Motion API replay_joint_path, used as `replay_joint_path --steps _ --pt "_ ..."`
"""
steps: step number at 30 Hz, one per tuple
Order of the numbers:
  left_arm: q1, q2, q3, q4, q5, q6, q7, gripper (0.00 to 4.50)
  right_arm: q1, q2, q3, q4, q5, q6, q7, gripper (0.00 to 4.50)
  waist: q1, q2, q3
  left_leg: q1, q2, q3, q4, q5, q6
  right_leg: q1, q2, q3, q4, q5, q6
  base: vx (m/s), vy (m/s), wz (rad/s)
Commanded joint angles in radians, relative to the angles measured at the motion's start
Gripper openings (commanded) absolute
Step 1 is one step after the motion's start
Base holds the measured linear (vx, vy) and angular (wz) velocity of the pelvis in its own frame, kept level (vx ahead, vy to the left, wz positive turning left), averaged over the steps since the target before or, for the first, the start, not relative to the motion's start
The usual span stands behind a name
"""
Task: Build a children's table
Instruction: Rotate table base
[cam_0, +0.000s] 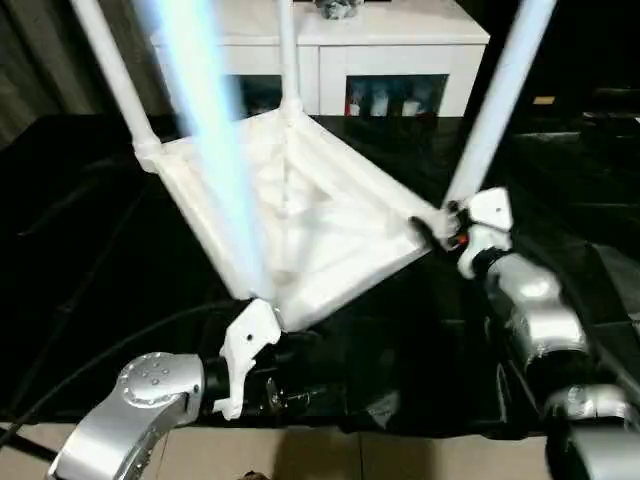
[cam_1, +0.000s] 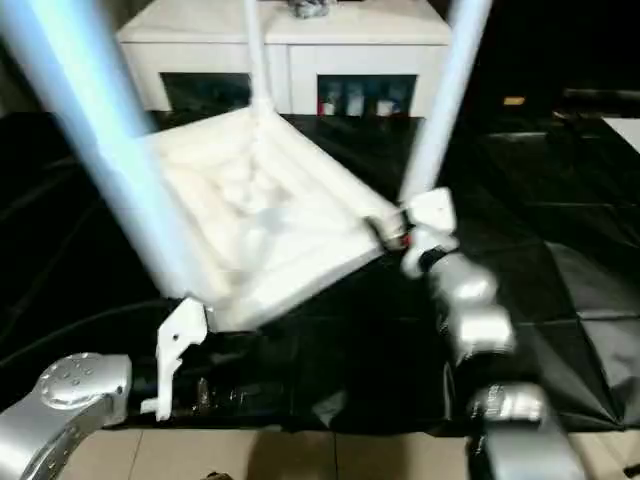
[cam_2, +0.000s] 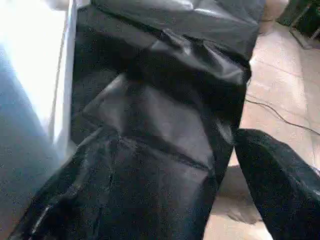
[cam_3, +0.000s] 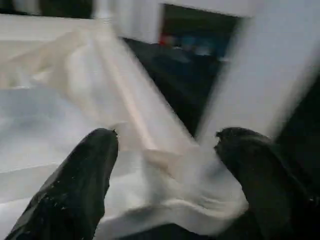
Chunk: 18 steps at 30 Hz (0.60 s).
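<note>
Nearest the camera, the left arm's silver forearm reaches in from the lower left, its left gripper (cam_0: 262, 352) sitting just under the near corner of the tabletop (cam_0: 330, 215). Its wrist view looks along two black fingers (cam_2: 280, 185) set well apart, with black sheeting (cam_2: 165, 125) between them and nothing gripped. On the right, the right arm bends up to the tabletop's right corner, where the right gripper (cam_3: 165, 165) has its fingers spread on either side of the corner socket, not clamped.

The tabletop lies upside down on the black-covered surface, ribbed underside up, turned so a corner points toward the robot. Four white legs (cam_0: 500, 105) rise from its corner sockets; the nearest (cam_0: 205, 130) is blurred.

The left wrist view shows pale tiled floor (cam_2: 280, 85) past the sheet's edge, with a thin cable across it.

Beyond stands a white cabinet (cam_0: 400, 45) with glass doors.
</note>
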Motion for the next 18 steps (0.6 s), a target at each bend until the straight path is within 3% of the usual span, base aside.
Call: replay_joint_path --steps 1,4,7,8,12,13,15,16,17,18 --pt "0.016 0.033 0.057 -0.007 -0.01 0.0 0.005 4.47 -0.021 0.009 0.007 0.025 0.014 -0.034 0.07 3.83 -0.011 -0.013 -0.06 0.022 0.046 -0.024 -0.076 -0.196 0.013 0.035 -0.039 0.03 -0.062 -0.111 -0.235 0.0 0.0 0.0" --pt "0.026 0.052 0.1 0.006 -0.019 -0.009 0.003 4.47 0.003 0.028 0.044 -0.009 0.013 -0.055 0.144 3.83 -0.026 -0.018 -0.058 0.013 0.047 -0.027 -0.076 -0.198 0.04 0.039 -0.042 0.03 -0.063 -0.137 -0.233 0.0 0.0 0.0" --pt "0.024 0.059 0.123 0.02 -0.023 -0.024 0.001 4.47 0.018 0.037 0.063 -0.016 0.004 -0.077 0.176 3.83 -0.03 -0.017 -0.057 0.019 0.05 -0.026 -0.076 -0.222 0.04 0.03 -0.042 0.033 -0.07 -0.194 -0.233 0.0 0.0 0.0" --pt "0.02 0.059 0.13 0.028 -0.024 -0.033 0.002 4.47 0.022 0.041 0.065 -0.015 0.003 -0.085 0.183 3.83 -0.028 -0.022 -0.056 0.021 0.051 -0.026 -0.076 -0.229 0.039 0.027 -0.043 0.034 -0.072 -0.211 -0.234 0.0 0.0 0.0" --pt "-0.058 0.023 0.155 0.095 -0.057 -0.074 0.009 4.47 0.078 0.056 0.071 -0.066 0.013 -0.083 0.201 3.83 -0.019 -0.015 -0.051 0.032 0.051 -0.024 -0.081 -0.277 0.013 0.016 -0.039 0.036 -0.079 -0.274 -0.215 0.0 0.0 0.0" --pt "-0.072 0.023 0.151 0.106 -0.061 -0.079 0.008 4.47 0.09 0.055 0.071 -0.078 0.01 -0.081 0.206 3.83 -0.018 -0.018 -0.05 0.035 0.052 -0.024 -0.082 -0.307 0.002 0.012 -0.038 0.037 -0.081 -0.3 -0.209 0.0 0.0 0.0" --pt "-0.1 0.027 0.144 0.14 -0.062 -0.089 -0.003 4.47 0.134 0.043 0.075 -0.125 0.004 -0.057 0.207 3.83 -0.015 -0.008 -0.047 0.039 0.051 -0.027 -0.086 -0.35 -0.019 0.008 -0.039 0.037 -0.086 -0.356 -0.189 -0.026 -0.002 0.02" --pt "-0.111 0.035 0.14 0.158 -0.058 -0.095 -0.014 4.47 0.16 0.035 0.077 -0.151 0.001 -0.042 0.205 3.83 -0.017 -0.013 -0.043 0.037 0.05 -0.029 -0.09 -0.378 -0.028 0.008 -0.037 0.036 -0.095 -0.397 -0.164 -0.056 -0.004 0.02" --pt "-0.112 0.041 0.139 0.162 -0.059 -0.093 -0.02 4.47 0.173 0.03 0.075 -0.159 0.002 -0.028 0.203 3.83 -0.015 -0.004 -0.043 0.041 0.05 -0.032 -0.09 -0.403 -0.041 0.004 -0.041 0.038 -0.095 -0.432 -0.15 -0.056 -0.004 0.02" --pt "-0.109 0.051 0.142 0.16 -0.068 -0.082 -0.03 4.47 0.187 0.026 0.074 -0.166 0.0 -0.026 0.2 3.83 -0.019 -0.009 -0.041 0.039 0.05 -0.033 -0.092 -0.421 -0.045 0.004 -0.04 0.036 -0.1 -0.458 -0.144 -0.062 0.002 -0.01"
